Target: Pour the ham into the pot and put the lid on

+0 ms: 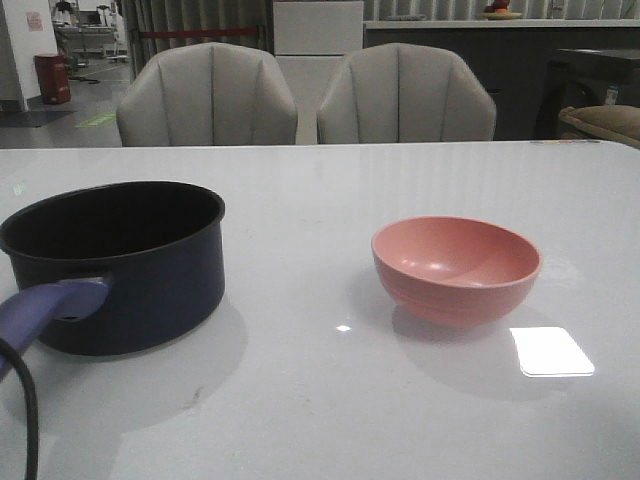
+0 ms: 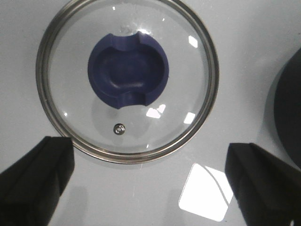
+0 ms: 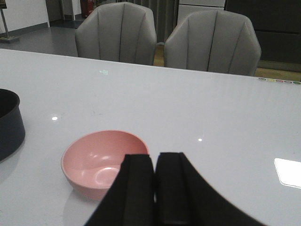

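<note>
The dark navy pot (image 1: 130, 265) stands at the left of the table, its purple-blue handle (image 1: 45, 310) pointing toward me. Its inside is too dark to show any ham, so the ham is hidden. The glass lid (image 2: 127, 77) with its dark blue knob (image 2: 129, 70) lies flat on the table beside the pot's edge (image 2: 289, 113). My left gripper (image 2: 149, 155) hovers above it, open, with nothing between the fingers. My right gripper (image 3: 155, 157) is shut on nothing, well above the table. Neither gripper appears in the front view.
The pink bowl (image 1: 455, 268) stands right of centre and shows nothing inside. A black cable (image 1: 25, 400) hangs at the near left corner. Two grey chairs (image 1: 210, 95) stand behind the table's far edge.
</note>
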You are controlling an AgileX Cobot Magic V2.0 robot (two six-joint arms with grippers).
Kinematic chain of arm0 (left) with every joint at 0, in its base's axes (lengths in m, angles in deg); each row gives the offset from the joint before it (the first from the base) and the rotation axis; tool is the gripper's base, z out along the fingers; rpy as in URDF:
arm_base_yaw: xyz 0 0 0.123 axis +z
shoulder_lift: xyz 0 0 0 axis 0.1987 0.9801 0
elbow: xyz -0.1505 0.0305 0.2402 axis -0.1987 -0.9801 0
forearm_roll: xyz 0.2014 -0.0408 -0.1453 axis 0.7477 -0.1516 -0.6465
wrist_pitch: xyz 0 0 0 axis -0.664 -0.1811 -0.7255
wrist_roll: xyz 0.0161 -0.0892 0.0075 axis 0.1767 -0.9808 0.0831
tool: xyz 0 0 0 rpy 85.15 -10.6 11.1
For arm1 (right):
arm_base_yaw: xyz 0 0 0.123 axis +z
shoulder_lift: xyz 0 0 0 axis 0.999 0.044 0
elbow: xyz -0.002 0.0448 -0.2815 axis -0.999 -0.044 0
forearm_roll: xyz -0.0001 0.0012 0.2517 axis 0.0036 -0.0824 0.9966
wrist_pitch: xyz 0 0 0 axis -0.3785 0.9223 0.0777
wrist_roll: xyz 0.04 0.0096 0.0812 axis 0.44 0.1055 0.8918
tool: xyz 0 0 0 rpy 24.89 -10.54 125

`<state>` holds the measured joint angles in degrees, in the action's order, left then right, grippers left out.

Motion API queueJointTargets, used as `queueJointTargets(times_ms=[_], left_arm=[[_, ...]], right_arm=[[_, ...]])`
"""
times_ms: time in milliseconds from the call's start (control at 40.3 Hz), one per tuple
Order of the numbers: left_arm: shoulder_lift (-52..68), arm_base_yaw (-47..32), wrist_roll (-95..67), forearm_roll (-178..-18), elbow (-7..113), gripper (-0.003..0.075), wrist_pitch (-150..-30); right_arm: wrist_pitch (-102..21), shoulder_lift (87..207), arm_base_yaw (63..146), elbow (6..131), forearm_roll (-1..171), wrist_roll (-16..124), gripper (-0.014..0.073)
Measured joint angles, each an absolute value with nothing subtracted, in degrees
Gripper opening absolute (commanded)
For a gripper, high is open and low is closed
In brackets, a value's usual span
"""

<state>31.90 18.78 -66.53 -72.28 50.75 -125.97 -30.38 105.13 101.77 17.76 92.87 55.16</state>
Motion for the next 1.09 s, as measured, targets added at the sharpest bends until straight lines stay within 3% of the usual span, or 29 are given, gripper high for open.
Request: queueJointTargets(times_ms=[472, 919, 1018, 1093], left_arm=[[49.3, 22.9, -61.7, -74.5, 66.8, 0.0691, -134.6], [56.4, 24.6, -56.6, -74.8, 68.3, 0.0689, -135.5], [57.2, 24.6, -56.5, -74.8, 68.3, 0.0636, -134.9], [57.9, 24.6, -56.4, -74.8, 68.3, 0.0547, -134.6]], right_arm=[[-30.4, 105.1, 101.8, 17.8, 92.9, 55.2, 0.0148], [-30.4, 105.1, 101.8, 17.8, 92.9, 55.2, 0.0148], [-30.4, 105.1, 101.8, 17.8, 92.9, 55.2, 0.0148], [-30.4, 105.1, 101.8, 17.8, 92.9, 55.2, 0.0148]])
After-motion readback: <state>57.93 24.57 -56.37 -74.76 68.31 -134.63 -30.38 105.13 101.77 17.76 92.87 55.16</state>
